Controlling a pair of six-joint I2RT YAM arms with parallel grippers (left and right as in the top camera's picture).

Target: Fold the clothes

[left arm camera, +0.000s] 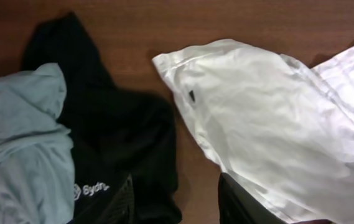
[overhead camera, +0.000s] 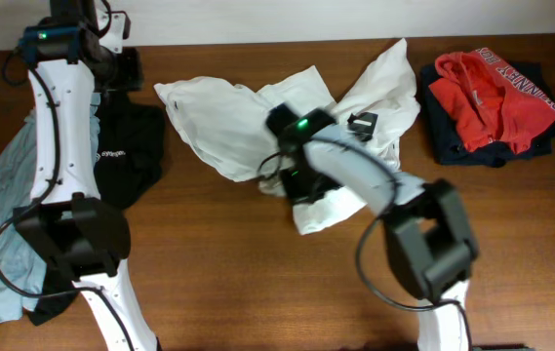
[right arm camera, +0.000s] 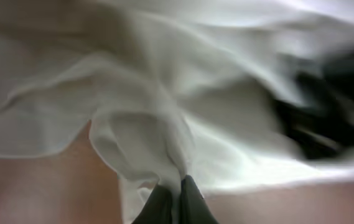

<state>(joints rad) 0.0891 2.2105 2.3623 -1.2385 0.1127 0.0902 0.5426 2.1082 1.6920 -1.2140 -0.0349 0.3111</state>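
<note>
A crumpled white shirt (overhead camera: 228, 122) lies spread across the table's far middle. It also shows in the left wrist view (left arm camera: 270, 118) and fills the right wrist view (right arm camera: 164, 106). My right gripper (overhead camera: 295, 180) is over the shirt's middle, its fingers (right arm camera: 177, 198) shut on a pinched fold of the white fabric. My left gripper (overhead camera: 121, 68) is at the far left above a black garment (overhead camera: 126, 151) with white lettering (left arm camera: 93, 188). Its fingers (left arm camera: 177, 202) are open and empty, over the gap between the black garment and the shirt.
A light blue-grey garment (overhead camera: 4, 210) lies at the left edge, partly under the left arm. A red hoodie (overhead camera: 492, 93) sits on a dark navy garment (overhead camera: 448, 136) at the far right. Bare wood (overhead camera: 257, 283) shows along the front.
</note>
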